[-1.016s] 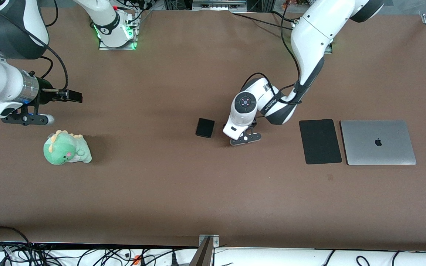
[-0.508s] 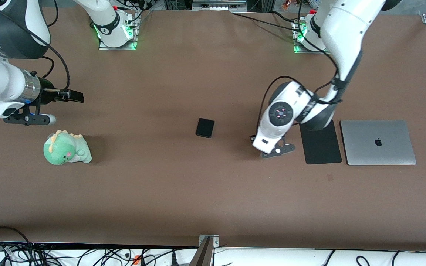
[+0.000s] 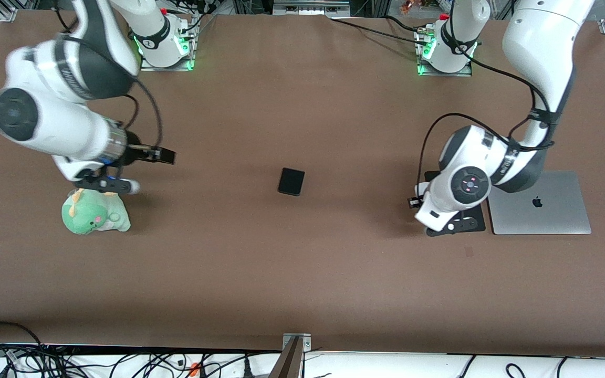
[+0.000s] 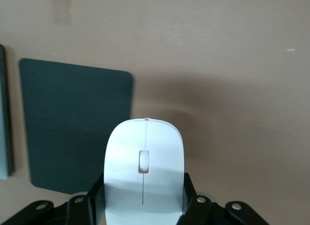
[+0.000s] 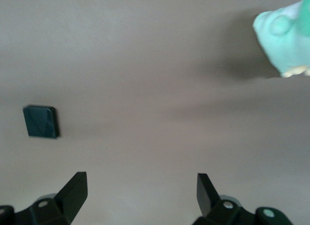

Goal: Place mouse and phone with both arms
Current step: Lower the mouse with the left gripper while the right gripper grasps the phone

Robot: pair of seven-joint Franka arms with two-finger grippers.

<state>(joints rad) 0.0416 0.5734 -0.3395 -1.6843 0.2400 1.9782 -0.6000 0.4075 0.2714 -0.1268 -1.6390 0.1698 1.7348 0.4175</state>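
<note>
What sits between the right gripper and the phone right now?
Nothing visible. The open right gripper hangs near the green plush dinosaur; only bare brown table lies between it and the phone.

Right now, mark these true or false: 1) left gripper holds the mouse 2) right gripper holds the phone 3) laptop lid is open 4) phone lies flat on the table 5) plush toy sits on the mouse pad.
1) True: the left gripper is shut on the mouse, over the mouse pad.
2) False: the right gripper is open and empty.
3) False: the laptop is closed.
4) True: the phone lies flat, mid-table.
5) False: the plush toy sits on the table, at the right arm's end.
</note>
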